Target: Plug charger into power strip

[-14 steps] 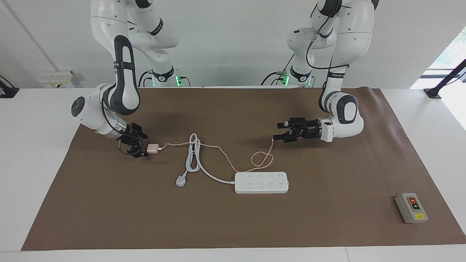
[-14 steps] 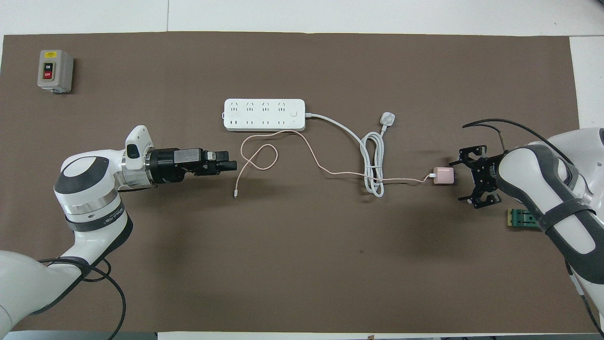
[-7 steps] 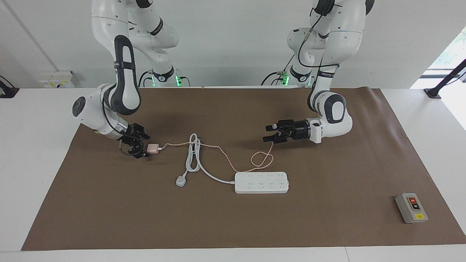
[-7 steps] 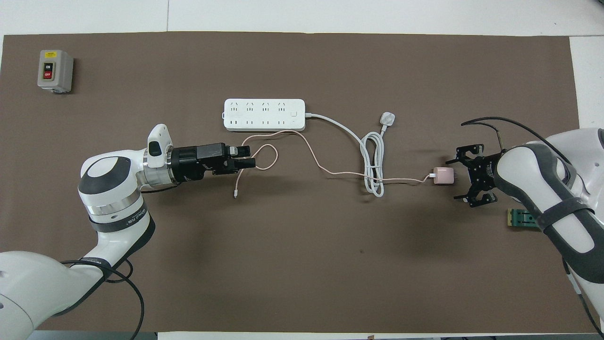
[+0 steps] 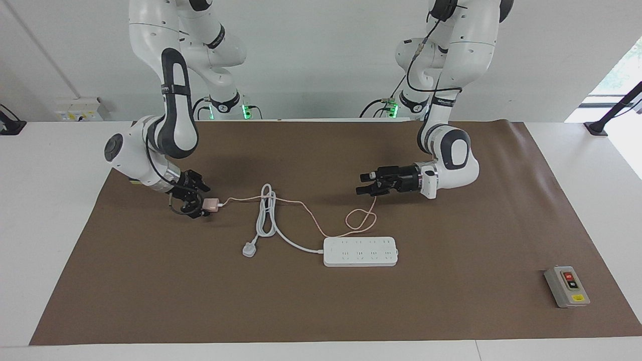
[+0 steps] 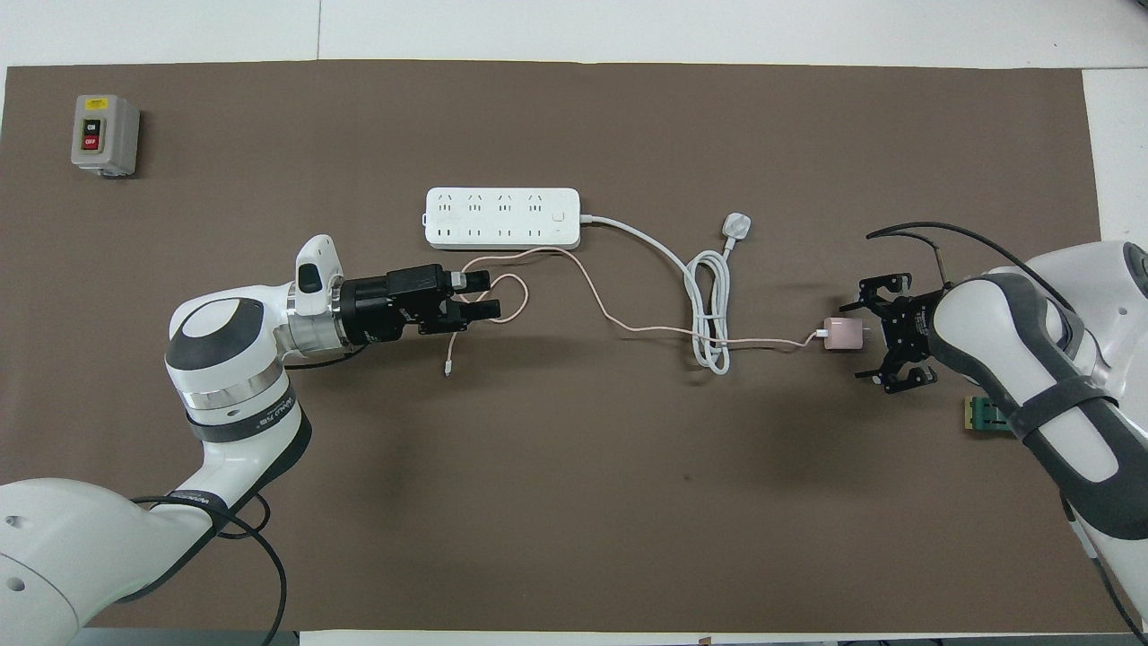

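The charger (image 6: 841, 334), a small pale-pink cube, lies on the table toward the right arm's end, its thin pink cable (image 6: 592, 296) trailing in loops. The power strip (image 6: 502, 218), a long white bar, lies flat with sockets up, farther from the robots, nothing plugged in.

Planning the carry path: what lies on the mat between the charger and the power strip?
Overhead view: between charger and power strip lie the strip's coiled white cord and its plug.

Green block (image 6: 989, 417) partly under right arm, charger (image 6: 841, 334) prongs too small to see, contact w/ right gripper (image 6: 874, 339) unclear
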